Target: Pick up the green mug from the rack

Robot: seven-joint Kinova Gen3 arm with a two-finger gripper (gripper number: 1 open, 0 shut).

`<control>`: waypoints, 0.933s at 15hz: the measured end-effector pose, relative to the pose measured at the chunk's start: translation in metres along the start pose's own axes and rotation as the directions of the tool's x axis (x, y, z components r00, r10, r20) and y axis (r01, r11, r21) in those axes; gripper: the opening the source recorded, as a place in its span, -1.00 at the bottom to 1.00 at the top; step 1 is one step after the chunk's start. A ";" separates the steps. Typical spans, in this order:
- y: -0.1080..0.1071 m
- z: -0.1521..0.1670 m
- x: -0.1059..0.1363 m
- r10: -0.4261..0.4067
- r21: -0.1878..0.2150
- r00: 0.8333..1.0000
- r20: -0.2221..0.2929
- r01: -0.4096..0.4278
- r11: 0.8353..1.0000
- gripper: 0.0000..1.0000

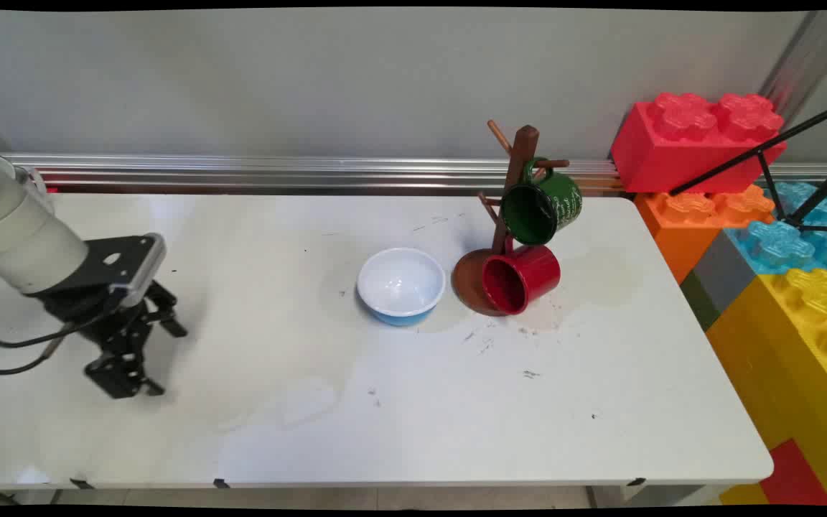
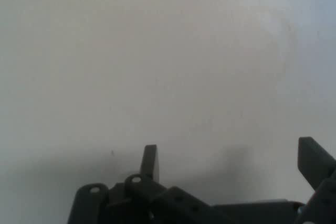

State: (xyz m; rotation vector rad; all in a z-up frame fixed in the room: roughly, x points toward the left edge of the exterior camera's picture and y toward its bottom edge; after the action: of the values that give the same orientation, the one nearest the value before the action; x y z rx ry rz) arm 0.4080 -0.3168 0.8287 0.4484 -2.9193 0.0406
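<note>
Down low over bare table [image 1: 313,402], the claw [image 1: 126,377] stands wide, its two fingers [image 2: 150,162] well apart with nothing between them. Well off to its right sits a white bowl [image 1: 400,285] with a blue underside: probably light, stiff and slick, best pinched across its rim. Beyond it, a red mug [image 1: 521,278] and a green mug [image 1: 541,205] hang on a wooden mug tree [image 1: 517,179].
</note>
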 end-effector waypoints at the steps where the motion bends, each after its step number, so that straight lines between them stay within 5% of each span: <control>1: -0.002 0.001 0.004 -0.004 0.005 1.000 -0.009 0.004 1.000 1.00; 8: -0.006 0.003 0.061 -0.116 0.046 0.989 -0.086 0.121 0.992 1.00; 14: 0.009 -0.007 0.145 -0.231 0.059 0.964 -0.134 0.240 0.969 1.00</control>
State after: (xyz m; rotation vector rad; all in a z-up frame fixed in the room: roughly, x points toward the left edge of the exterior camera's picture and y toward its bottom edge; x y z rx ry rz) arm 0.2710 -0.3509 0.8630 0.7733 -2.7273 0.1406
